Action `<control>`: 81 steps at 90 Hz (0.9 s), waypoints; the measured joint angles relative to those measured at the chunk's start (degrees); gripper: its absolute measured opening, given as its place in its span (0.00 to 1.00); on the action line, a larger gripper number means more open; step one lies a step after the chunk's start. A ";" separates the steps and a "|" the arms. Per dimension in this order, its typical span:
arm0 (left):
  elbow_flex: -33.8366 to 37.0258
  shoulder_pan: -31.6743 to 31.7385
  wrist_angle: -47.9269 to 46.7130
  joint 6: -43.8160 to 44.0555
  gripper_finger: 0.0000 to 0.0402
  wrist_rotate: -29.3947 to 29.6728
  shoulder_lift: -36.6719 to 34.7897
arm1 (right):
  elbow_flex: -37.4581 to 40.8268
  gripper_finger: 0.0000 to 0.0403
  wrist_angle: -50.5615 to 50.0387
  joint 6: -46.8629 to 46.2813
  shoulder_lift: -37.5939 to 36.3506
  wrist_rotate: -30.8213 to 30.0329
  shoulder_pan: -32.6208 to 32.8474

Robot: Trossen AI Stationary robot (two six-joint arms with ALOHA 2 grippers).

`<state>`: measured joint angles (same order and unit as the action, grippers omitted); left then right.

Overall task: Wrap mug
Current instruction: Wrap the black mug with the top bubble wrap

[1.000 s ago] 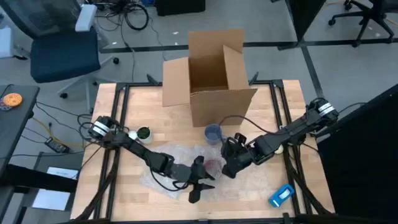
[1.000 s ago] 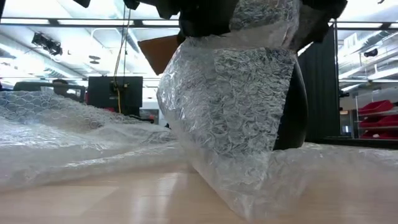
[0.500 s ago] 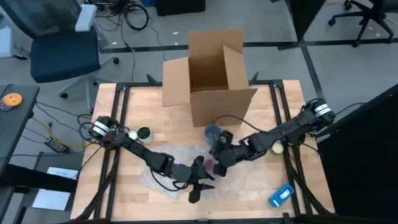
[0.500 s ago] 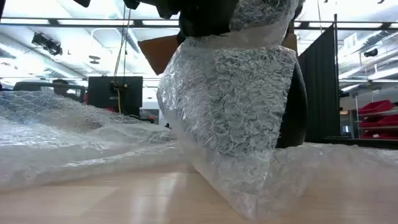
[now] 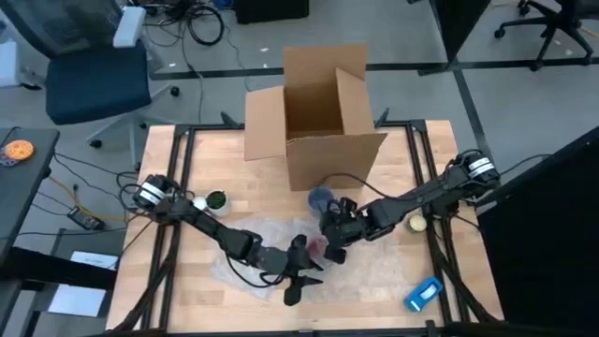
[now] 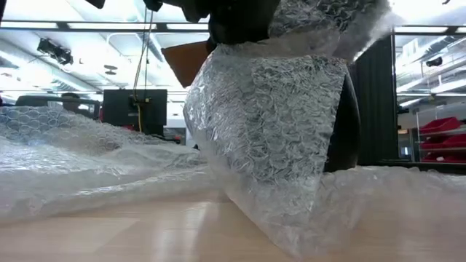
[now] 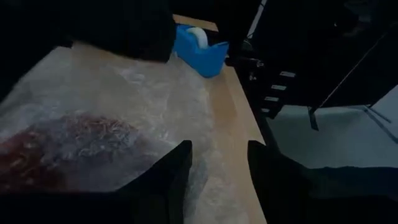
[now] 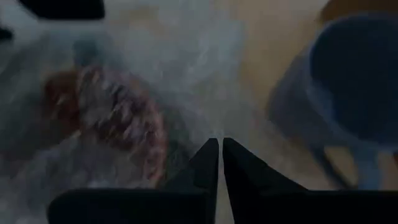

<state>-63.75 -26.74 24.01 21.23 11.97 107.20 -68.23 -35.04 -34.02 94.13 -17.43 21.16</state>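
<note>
While the left tool (image 5: 301, 271) is open over bubble wrap (image 5: 253, 234), the right tool (image 5: 328, 245) pinches it.

Crowded centre, open edges on the wooden worktop (image 5: 187, 300)

In the high view the middle is blocked: the open brown cardboard box (image 5: 318, 112) at upper centre, a blue plastic cup (image 5: 320, 199) just below it, crumpled clear bubble wrap (image 5: 253, 239) with both dark arms meeting over it. A green-topped small round object (image 5: 216, 200) sits left, a yellowish ball (image 5: 416, 223) right, a blue tape dispenser (image 5: 424, 294) lower right. The lower-left corner and upper-left strip lie bare.
</note>
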 joint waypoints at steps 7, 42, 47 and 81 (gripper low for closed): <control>0.00 0.00 0.00 0.00 0.34 -0.01 0.00 | 0.00 0.00 -0.25 0.10 0.00 0.72 0.49; 0.00 0.00 0.02 0.02 0.34 0.00 0.00 | -0.02 0.00 -5.63 -0.80 -0.13 7.25 1.65; 0.00 0.02 0.02 0.02 0.34 -0.02 0.00 | -0.23 0.00 -5.70 -0.12 -0.42 7.48 2.38; 0.00 0.00 0.02 0.02 0.34 -0.02 0.00 | -1.86 0.00 -1.27 1.58 -7.77 -3.62 8.66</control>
<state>-63.75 -26.74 24.03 21.26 11.94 107.20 -70.09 -36.32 -32.44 86.35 -21.05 29.82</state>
